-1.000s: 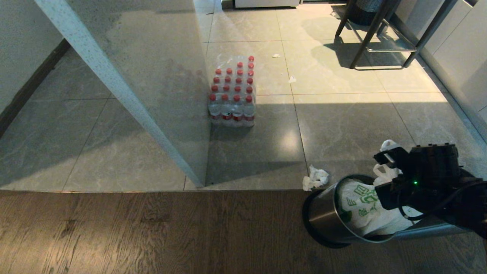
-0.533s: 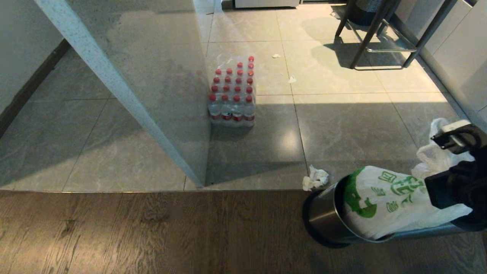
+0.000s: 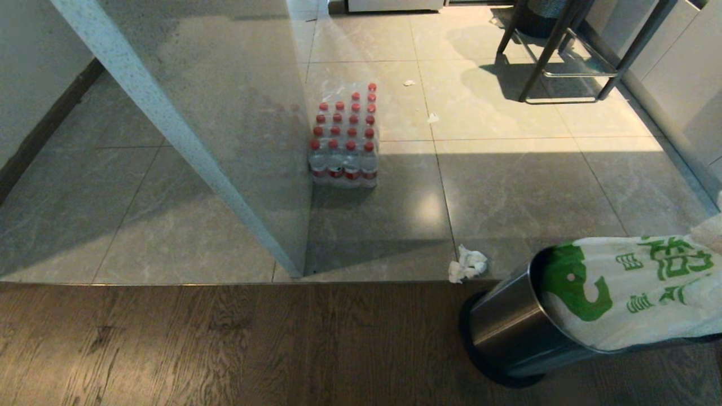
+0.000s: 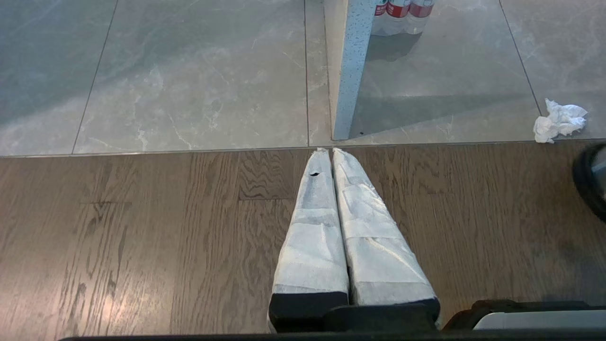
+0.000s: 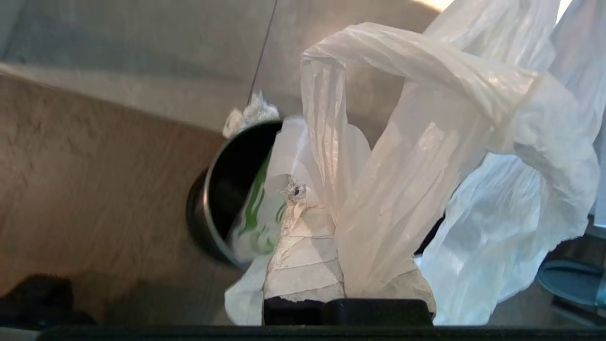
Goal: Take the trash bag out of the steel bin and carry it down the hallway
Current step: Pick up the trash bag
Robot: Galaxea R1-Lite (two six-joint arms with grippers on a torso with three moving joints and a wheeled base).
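- Right end effector (image 5: 331, 208) pinching the trash bag (image 3: 637, 293); bag stretching out of the steel bin (image 3: 507, 332), which is tilting
- Left end effector (image 4: 331, 156) pressed together, hanging beside the bin

The steel bin (image 3: 510, 330) is brushed metal with a black rim. The trash bag (image 3: 632, 293) is thin, crinkly white plastic. Glossy floor tiles (image 3: 507, 186) meet matt, grained wood flooring (image 3: 225, 344).

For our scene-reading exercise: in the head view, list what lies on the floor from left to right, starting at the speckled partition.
Speckled partition → pack of red-capped bottles → crumpled tissue → steel bin → trash bag.
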